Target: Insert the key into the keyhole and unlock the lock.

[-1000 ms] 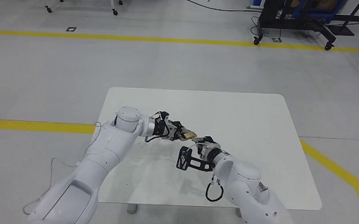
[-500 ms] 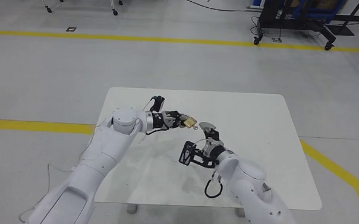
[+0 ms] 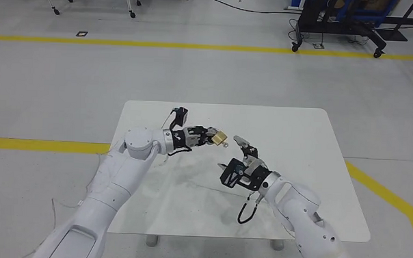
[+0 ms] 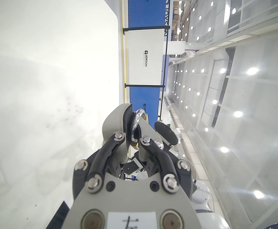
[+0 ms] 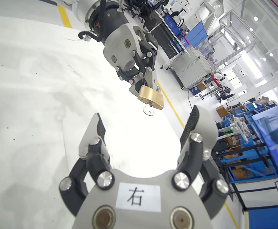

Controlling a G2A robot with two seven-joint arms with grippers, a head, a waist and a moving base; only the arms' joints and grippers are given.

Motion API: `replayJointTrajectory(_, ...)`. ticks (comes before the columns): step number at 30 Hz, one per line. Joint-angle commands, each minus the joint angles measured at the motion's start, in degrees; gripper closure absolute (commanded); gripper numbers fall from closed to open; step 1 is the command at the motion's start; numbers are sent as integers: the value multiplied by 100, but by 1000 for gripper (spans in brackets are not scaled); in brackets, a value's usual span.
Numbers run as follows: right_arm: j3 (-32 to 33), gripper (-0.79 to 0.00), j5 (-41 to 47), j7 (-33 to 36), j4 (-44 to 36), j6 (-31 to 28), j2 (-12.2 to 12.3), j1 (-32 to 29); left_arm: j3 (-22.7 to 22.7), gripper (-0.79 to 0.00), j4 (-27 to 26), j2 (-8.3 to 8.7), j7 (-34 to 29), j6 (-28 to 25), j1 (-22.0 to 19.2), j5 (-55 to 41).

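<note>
A brass padlock (image 3: 219,138) hangs above the white table (image 3: 295,125), with my left gripper (image 3: 210,134) shut on its silver shackle (image 4: 136,121). In the right wrist view the padlock (image 5: 151,99) faces me keyhole-first, and a small silver key (image 5: 149,110) sticks out of its underside. My right gripper (image 5: 146,112) stands open a short way from the key and touches nothing. From above, the right gripper (image 3: 244,149) is just right of the padlock, with a gap between them.
The table's right edge (image 3: 348,182) and front edge lie beyond my right arm. Yellow floor lines (image 3: 196,46) run behind and beside the table. Racks and carts (image 3: 340,24) stand far back.
My right gripper has opened and risen a little, leaving the key in the padlock. My left gripper has carried the padlock slightly farther from me and turned it.
</note>
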Motion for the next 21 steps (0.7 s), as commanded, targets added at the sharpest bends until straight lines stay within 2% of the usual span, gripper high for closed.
replayJointTrajectory(1,-60,-366,-53,9,76,61,-6,76,20,0,16,-7,-21,41,-1,-23)
replayJointTrajectory(5,-176,-299,-268,127,135,268,-16,139,43,0,43,-15,-41,51,-19,-36)
replayJointTrajectory(12,-273,-286,-418,225,153,418,-20,149,104,0,59,-31,-65,70,-36,-14)
replayJointTrajectory(13,-282,-231,-426,226,157,418,-19,154,112,0,60,-33,-65,67,-36,-9)
replayJointTrajectory(14,-290,-89,-425,227,164,412,-19,159,118,0,62,-35,-66,70,-38,-7)
replayJointTrajectory(15,-295,0,-420,231,168,411,-19,166,121,0,61,-36,-67,64,-41,-4)
replayJointTrajectory(21,-302,0,-349,235,195,458,-19,174,118,0,78,-34,-90,51,-57,3)
